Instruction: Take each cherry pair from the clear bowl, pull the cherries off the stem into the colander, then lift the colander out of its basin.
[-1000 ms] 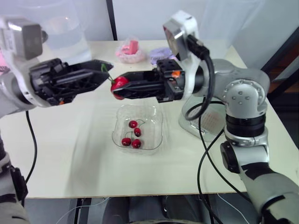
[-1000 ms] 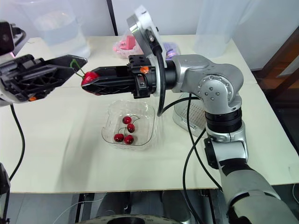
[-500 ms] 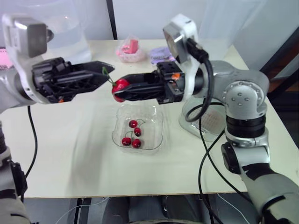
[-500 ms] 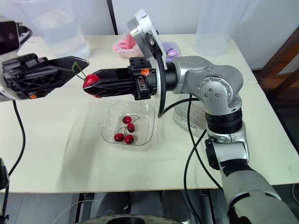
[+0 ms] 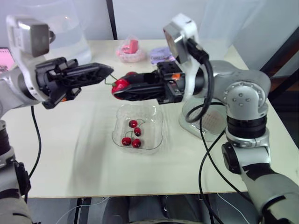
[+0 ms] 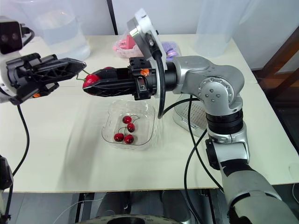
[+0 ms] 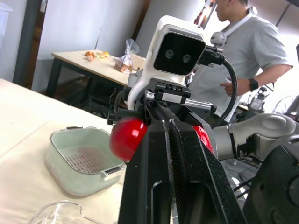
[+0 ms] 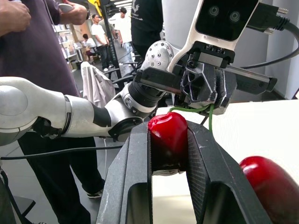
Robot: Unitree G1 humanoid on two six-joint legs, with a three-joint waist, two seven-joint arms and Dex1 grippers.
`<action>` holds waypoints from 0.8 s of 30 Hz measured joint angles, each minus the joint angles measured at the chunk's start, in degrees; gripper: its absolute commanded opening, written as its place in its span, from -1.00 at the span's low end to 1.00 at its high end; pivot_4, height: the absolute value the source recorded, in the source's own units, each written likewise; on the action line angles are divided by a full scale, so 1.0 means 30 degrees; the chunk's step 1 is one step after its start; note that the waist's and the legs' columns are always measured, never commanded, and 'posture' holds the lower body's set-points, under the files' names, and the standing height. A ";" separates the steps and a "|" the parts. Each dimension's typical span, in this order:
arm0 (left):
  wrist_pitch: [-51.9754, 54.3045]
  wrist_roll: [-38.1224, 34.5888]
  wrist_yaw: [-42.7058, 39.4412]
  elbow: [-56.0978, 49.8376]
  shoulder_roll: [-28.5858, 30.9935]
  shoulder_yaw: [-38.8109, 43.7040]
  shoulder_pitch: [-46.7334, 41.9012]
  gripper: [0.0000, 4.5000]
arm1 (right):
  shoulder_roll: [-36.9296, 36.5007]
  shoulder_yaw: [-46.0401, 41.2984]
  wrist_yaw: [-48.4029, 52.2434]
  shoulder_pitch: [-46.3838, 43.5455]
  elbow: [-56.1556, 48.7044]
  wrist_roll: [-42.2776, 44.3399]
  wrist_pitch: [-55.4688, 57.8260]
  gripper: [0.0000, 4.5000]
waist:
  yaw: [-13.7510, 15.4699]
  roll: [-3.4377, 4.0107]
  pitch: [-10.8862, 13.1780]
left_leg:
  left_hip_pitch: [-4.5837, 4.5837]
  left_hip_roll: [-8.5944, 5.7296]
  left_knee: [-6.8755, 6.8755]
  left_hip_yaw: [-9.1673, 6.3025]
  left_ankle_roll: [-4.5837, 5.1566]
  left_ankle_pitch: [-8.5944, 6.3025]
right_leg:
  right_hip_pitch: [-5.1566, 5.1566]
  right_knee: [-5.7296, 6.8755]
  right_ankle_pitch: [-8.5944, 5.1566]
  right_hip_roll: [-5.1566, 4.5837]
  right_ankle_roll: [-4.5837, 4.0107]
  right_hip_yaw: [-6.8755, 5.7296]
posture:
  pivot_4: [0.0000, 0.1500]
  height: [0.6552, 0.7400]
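My right gripper (image 5: 117,88) is shut on a red cherry (image 8: 167,135), held in the air above the clear bowl (image 5: 156,135). The pair's second cherry (image 8: 266,182) hangs just beside the fingers. A green stem (image 8: 209,116) runs from the cherries to my left gripper (image 5: 108,71), which is shut on it, tip to tip with the right one. Several cherries (image 5: 133,136) lie in the bowl. The colander (image 7: 84,158) sits in its pale basin (image 5: 187,122) on the table behind my right forearm.
A pink item (image 5: 131,50) and a purple item (image 5: 161,53) lie at the table's far side, with a large clear container (image 5: 70,28) at the back left. People stand beyond the table in the wrist views.
My left gripper's fingers have closed onto the stem; they stood apart before. The left arm has shifted slightly. The right gripper holds the cherry in the same place.
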 measured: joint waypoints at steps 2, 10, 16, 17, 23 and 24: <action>0.0003 -0.0126 0.0232 -0.0005 -0.0096 0.0274 0.0000 -0.96 | -0.0001 0.0000 -0.0008 0.0000 0.0001 0.0000 0.0000 -0.77 | -0.0001 0.0000 0.0000 | 0.0001 0.0000 0.0005 -0.0001 -0.0001 0.0000 | 0.0000 0.0005 0.0000 0.0000 0.0001 -0.0001 | 1.00 0.92; -0.0050 -0.0034 0.0580 -0.0048 -0.0096 0.0342 -0.0022 -0.96 | -0.0063 0.0049 -0.0007 0.0000 0.0054 -0.0394 -0.0238 -0.77 | 0.0003 -0.0001 -0.0001 | 0.0001 -0.0001 0.0024 -0.0002 -0.0003 0.0002 | 0.0001 0.0023 0.0001 0.0000 0.0001 -0.0001 | 1.00 0.92; -0.0133 0.0572 0.0255 -0.0174 -0.0090 0.0308 -0.0215 -1.00 | -0.0202 0.0226 0.0085 0.0003 0.0018 -0.1303 -0.1074 -0.34 | 0.0004 0.0000 -0.0001 | 0.0000 -0.0001 0.0025 -0.0001 -0.0004 0.0002 | 0.0001 0.0025 0.0001 0.0000 0.0001 -0.0001 | 1.00 0.92; -0.0156 0.0803 0.0135 -0.0174 -0.0089 0.0248 -0.0264 -1.00 | -0.0427 0.0339 0.0120 0.0032 -0.0097 -0.1458 -0.1106 -0.27 | 0.0007 -0.0001 -0.0001 | 0.0000 -0.0002 0.0026 -0.0002 -0.0004 0.0002 | 0.0001 0.0026 0.0001 0.0000 0.0001 -0.0001 | 1.00 0.92; -0.0388 0.2337 -0.1424 0.0201 0.0233 -0.0505 -0.1148 -1.00 | -0.3303 0.0791 0.0893 0.1016 -0.2006 -0.1894 -0.0936 0.99 | 0.0086 -0.0004 -0.0003 | -0.0010 -0.0009 0.0048 -0.0002 -0.0004 0.0003 | 0.0006 0.0023 0.0001 -0.0005 0.0002 -0.0005 | 1.00 0.92; -0.0531 0.2702 -0.1868 0.0293 0.0354 -0.0672 -0.1275 -1.00 | -0.4019 0.0784 0.1119 0.1298 -0.2391 -0.1900 -0.0905 0.99 | 0.0077 -0.0005 -0.0003 | -0.0010 -0.0009 0.0061 -0.0002 -0.0003 0.0002 | 0.0007 0.0023 0.0001 -0.0004 0.0002 -0.0004 | 1.00 0.92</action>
